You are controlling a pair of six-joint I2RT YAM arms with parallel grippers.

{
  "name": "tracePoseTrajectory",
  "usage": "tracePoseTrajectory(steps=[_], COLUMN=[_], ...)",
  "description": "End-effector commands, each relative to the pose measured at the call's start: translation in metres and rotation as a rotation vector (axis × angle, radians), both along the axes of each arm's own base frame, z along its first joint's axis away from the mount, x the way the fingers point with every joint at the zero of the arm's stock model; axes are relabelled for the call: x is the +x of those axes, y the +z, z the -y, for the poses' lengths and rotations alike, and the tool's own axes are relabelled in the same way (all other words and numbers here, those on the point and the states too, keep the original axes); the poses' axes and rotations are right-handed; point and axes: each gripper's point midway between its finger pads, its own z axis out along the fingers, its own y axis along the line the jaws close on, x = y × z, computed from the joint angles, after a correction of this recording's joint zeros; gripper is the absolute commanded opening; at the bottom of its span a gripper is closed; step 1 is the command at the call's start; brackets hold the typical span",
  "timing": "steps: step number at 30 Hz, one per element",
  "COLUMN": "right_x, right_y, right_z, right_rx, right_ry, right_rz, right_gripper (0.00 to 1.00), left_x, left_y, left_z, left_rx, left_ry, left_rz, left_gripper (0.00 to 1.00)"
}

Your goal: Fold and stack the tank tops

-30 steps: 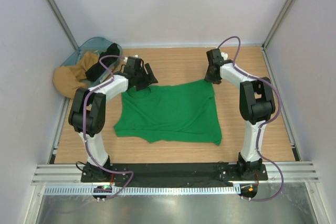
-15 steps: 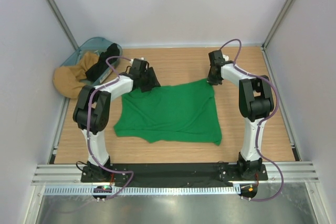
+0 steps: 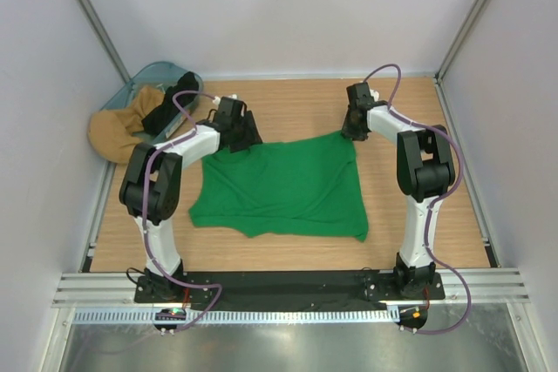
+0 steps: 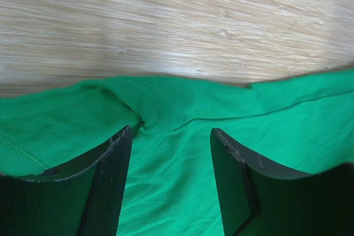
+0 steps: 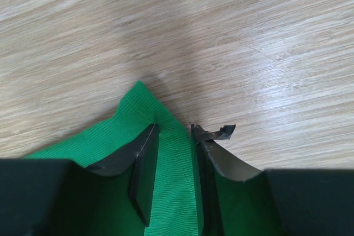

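Note:
The green tank top [image 3: 283,187] lies spread flat on the wooden table. My left gripper [image 3: 245,135] is over its far edge, right of the far left corner. In the left wrist view the left gripper [image 4: 170,131] stands open, its fingers [image 4: 110,181] hovering either side of a stretch of green fabric [image 4: 171,181] just inside the puckered edge. My right gripper [image 3: 350,131] is at the far right corner. In the right wrist view the right gripper [image 5: 173,128] is narrowly open, with the hemmed corner [image 5: 172,181] running flat between the jaws. A black garment [image 3: 164,111], likely the black tank top, lies at the far left.
A tan cloth [image 3: 118,132] spills from a blue-grey bin [image 3: 157,76] in the far left corner, under the black garment. White walls enclose the table on three sides. A metal rail [image 3: 288,285] with both arm bases runs along the near edge.
My left gripper has shifted a little right and down over the green top's far edge. The right gripper has barely moved.

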Motion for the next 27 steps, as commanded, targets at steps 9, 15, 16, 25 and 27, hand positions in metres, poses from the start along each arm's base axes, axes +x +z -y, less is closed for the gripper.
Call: tracePoseTrajectory(steps=[9,15,16,25,27], right_x=[0.016,0.017,0.016,0.013,0.012], right_y=[0.017,0.02,0.02,0.047,0.048], right_z=[-0.011,-0.01,-0.008,0.0,0.0], right_rx=[0.043,0.036,0.033,0.011,0.009], right_ry=[0.026,0.023,0.02,-0.003,0.001], right_rz=[0.063,0.066,0.065,0.134,0.135], right_gripper=[0.31,0.04,0.01,0.01,0.01], left_x=[0.004,0.004,0.004,0.005,0.004], left_y=[0.022,0.016,0.017,0.024,0.019], left_z=[-0.001,0.0,0.0,-0.003,-0.002], left_rx=[0.045,0.068,0.069,0.101,0.11], left_ry=[-0.003,-0.004,-0.003,-0.002,-0.005], left_rz=[0.056,0.043,0.043,0.054,0.041], left_gripper=[0.59,0.55,0.54,0.35,0.37])
